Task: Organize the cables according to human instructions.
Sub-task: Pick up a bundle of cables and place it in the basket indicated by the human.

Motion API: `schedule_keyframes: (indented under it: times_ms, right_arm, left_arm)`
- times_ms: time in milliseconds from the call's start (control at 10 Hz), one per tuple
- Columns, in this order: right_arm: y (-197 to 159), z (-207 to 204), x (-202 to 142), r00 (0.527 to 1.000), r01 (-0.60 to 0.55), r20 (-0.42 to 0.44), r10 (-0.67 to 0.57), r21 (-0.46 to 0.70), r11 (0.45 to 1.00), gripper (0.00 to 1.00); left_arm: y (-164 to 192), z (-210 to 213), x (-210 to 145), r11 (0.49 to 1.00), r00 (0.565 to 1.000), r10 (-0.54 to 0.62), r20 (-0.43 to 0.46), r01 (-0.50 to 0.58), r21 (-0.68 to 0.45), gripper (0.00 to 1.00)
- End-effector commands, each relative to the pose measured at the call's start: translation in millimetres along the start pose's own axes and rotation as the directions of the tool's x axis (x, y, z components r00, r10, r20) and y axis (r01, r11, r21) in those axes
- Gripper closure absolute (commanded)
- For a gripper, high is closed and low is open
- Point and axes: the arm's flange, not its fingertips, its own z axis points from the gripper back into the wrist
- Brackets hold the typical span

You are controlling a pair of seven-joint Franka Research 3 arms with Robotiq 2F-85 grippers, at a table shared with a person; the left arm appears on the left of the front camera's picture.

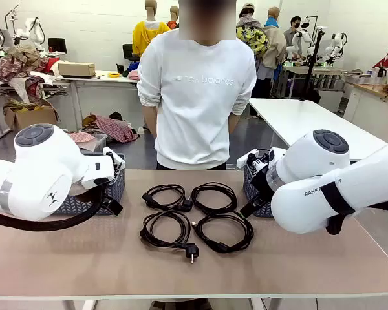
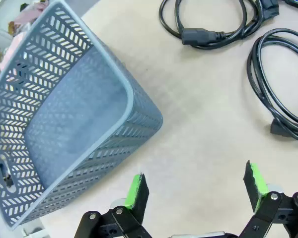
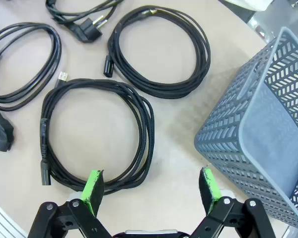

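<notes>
The left end effector hangs with its jaws spread wide and nothing between them, over bare table just beside a grey basket. The right end effector is equally wide and empty, one finger above the edge of one of the cables, near a second grey basket. All 4 cables lie coiled in a 2-by-2 block mid-table, between the 2 baskets.
</notes>
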Motion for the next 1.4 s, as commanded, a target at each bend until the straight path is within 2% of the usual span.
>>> schedule_keyframes:
  times_ms: [0, 1100, 1300]
  right_arm:
    - [0, 0, 0, 1.0, 0.0, 0.001, 0.0, 0.0, 1.0, 0.0]
    - [0, 0, 0, 1.0, -0.002, 0.0, 0.002, 0.0, 1.0, 0.0]
    - [-14, 8, -4, 0.999, -0.03, 0.037, 0.028, 0.062, 0.998, 0.0]
  left_arm:
    - [1, 0, 1, 1.0, 1.0, 0.001, 0.001, -0.001, 0.0, 0.0]
    - [-1, 5, 5, 1.0, 1.0, -0.017, -0.001, 0.017, -0.006, 0.0]
    - [4, 22, 17, 0.998, 0.999, -0.048, 0.017, 0.049, -0.041, 0.0]
